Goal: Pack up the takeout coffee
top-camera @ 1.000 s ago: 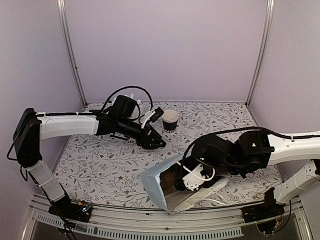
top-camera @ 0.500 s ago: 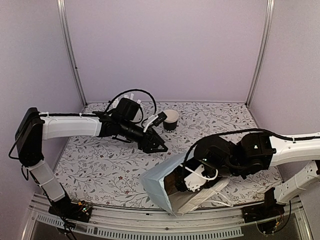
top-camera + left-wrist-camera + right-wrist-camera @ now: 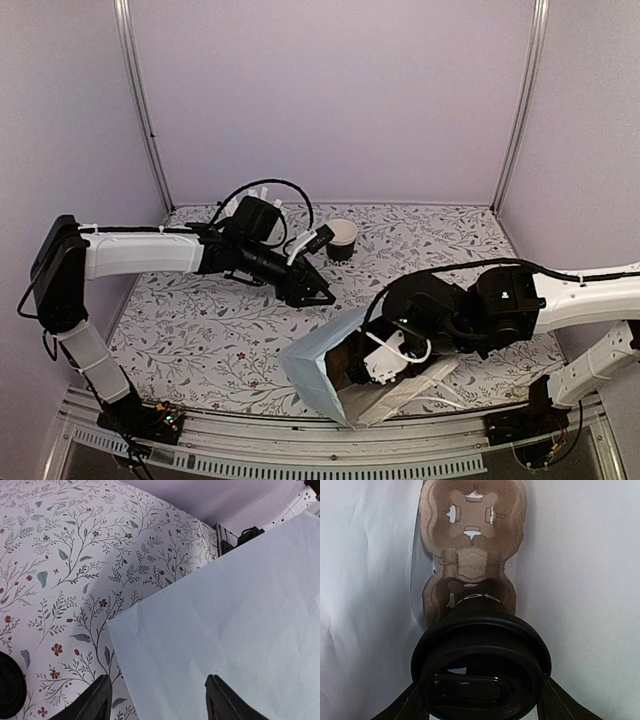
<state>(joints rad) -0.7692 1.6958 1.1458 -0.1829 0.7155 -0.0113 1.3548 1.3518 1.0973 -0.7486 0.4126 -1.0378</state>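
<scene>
The right wrist view sees inside the pale blue bag (image 3: 312, 368). There the right gripper (image 3: 480, 702) is clamped on a black-lidded coffee cup (image 3: 480, 645) at its lid, over the near well of a brown cardboard 2-well carrier (image 3: 470, 535). The bag's pale walls stand close on both sides of the carrier.

From above, the bag lies tilted by the near edge of the table (image 3: 190, 330), mouth toward the right arm. A 2nd cup (image 3: 341, 240), unlidded, stands near the back wall. The left gripper (image 3: 157, 702), jaws spread and holding nothing, hangs between that cup and the bag. Its wrist view shows the bag's flat side just beyond the fingertips and floral tabletop to the left.
</scene>
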